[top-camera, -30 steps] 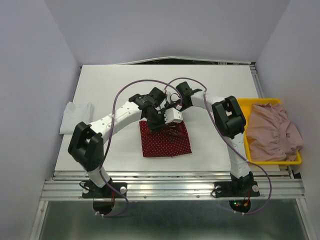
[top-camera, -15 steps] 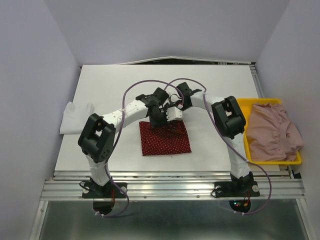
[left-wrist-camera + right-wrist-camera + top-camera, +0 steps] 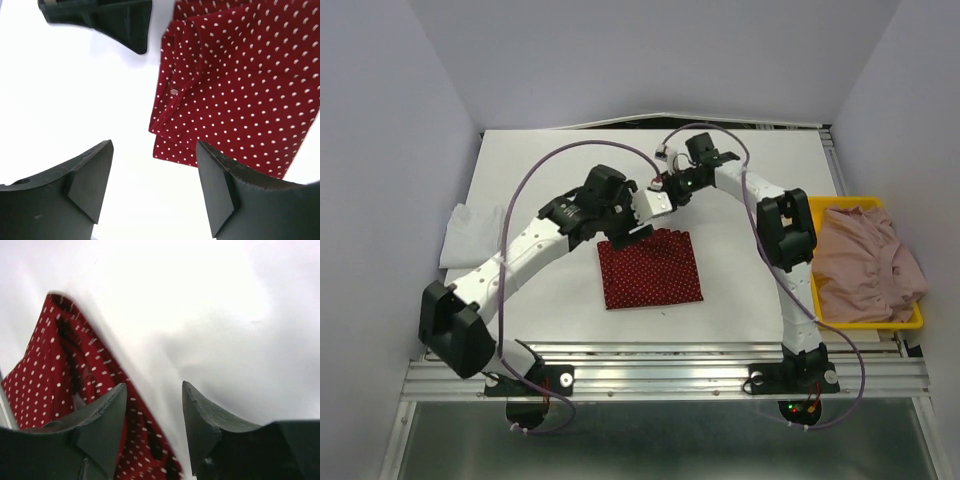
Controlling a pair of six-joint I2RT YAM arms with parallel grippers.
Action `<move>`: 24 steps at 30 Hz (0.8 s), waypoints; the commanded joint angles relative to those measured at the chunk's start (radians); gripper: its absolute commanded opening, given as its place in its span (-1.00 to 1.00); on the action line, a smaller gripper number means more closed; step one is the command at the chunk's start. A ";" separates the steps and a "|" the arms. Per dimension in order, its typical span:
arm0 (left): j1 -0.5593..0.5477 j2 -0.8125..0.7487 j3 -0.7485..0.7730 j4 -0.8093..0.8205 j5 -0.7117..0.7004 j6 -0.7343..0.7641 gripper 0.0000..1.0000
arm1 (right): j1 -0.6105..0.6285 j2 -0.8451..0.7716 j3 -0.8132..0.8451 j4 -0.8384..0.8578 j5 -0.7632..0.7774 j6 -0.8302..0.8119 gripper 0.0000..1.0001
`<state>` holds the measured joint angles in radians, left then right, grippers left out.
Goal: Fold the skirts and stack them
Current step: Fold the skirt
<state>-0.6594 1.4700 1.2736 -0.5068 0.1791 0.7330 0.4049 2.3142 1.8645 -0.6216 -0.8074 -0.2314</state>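
Lifted off the polka-dot skirt [image 3: 652, 270], left gripper [image 3: 154, 148] and right gripper [image 3: 154, 386] gape empty; only overhead shows the pink skirt [image 3: 865, 265].

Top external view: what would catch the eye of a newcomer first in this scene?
The dark red polka-dot skirt lies rumpled in a rough square in the middle of the white table, with the left gripper and the right gripper both open and empty at its far edge. At the right, the pink skirt lies crumpled in a yellow tray, covering its right rim.
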 commanded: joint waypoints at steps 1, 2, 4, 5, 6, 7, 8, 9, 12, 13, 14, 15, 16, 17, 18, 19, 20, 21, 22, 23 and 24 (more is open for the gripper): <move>0.029 -0.135 -0.083 0.086 -0.024 -0.225 0.62 | -0.081 -0.062 0.137 0.020 0.126 0.027 0.12; 0.035 -0.179 -0.106 0.106 -0.035 -0.277 0.62 | -0.081 -0.082 0.139 0.020 0.138 0.023 0.13; 0.049 -0.217 -0.164 0.138 -0.011 -0.364 0.63 | -0.081 -0.131 0.115 0.020 0.165 0.000 0.14; 0.069 -0.250 -0.186 0.149 0.011 -0.442 0.61 | -0.081 -0.194 0.061 0.026 0.156 -0.003 0.14; 0.081 -0.264 -0.235 0.163 0.034 -0.483 0.58 | -0.081 -0.228 0.029 0.031 0.142 0.004 0.13; 0.093 -0.278 -0.259 0.195 0.081 -0.521 0.54 | -0.081 -0.261 -0.008 0.037 0.126 0.010 0.11; 0.104 -0.290 -0.287 0.215 0.107 -0.553 0.51 | -0.081 -0.295 -0.043 0.048 0.091 0.021 0.09; 0.125 -0.303 -0.310 0.234 0.140 -0.608 0.48 | -0.066 -0.359 -0.077 0.052 0.076 0.046 0.05; 0.142 -0.280 -0.391 0.319 0.253 -0.688 0.35 | -0.006 -0.464 -0.270 0.054 -0.005 0.092 -0.02; 0.144 -0.264 -0.404 0.320 0.279 -0.708 0.32 | 0.014 -0.487 -0.316 0.065 -0.024 0.108 -0.02; 0.144 -0.220 -0.422 0.356 0.313 -0.733 0.24 | 0.047 -0.505 -0.361 0.092 -0.045 0.127 -0.02; 0.144 -0.192 -0.422 0.369 0.322 -0.733 0.19 | 0.048 -0.519 -0.402 0.105 -0.050 0.136 -0.02; 0.147 -0.162 -0.434 0.381 0.327 -0.769 0.14 | 0.069 -0.530 -0.441 0.115 -0.055 0.147 -0.02; 0.150 -0.104 -0.436 0.405 0.318 -0.774 0.05 | 0.069 -0.535 -0.502 0.143 -0.058 0.155 -0.03; 0.158 -0.076 -0.433 0.410 0.310 -0.770 0.01 | 0.069 -0.530 -0.527 0.152 -0.056 0.165 -0.03; 0.174 -0.044 -0.412 0.409 0.303 -0.756 -0.03 | 0.069 -0.523 -0.547 0.158 -0.050 0.164 -0.04; 0.184 0.020 -0.380 0.407 0.287 -0.748 -0.08 | 0.069 -0.497 -0.570 0.163 -0.029 0.159 -0.05; 0.193 0.051 -0.379 0.409 0.290 -0.741 -0.10 | 0.069 -0.483 -0.579 0.166 -0.016 0.165 -0.06; 0.208 0.085 -0.346 0.410 0.290 -0.739 -0.11 | 0.069 -0.467 -0.587 0.177 -0.001 0.171 -0.06; 0.216 0.114 -0.329 0.416 0.290 -0.739 -0.13 | 0.069 -0.452 -0.596 0.204 0.037 0.173 -0.06; 0.224 0.166 -0.298 0.422 0.292 -0.739 -0.14 | 0.069 -0.417 -0.600 0.215 0.057 0.176 -0.07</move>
<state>-0.4690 1.5616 0.8787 -0.1452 0.4477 0.0120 0.4957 1.8404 1.2861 -0.4942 -0.8173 -0.0837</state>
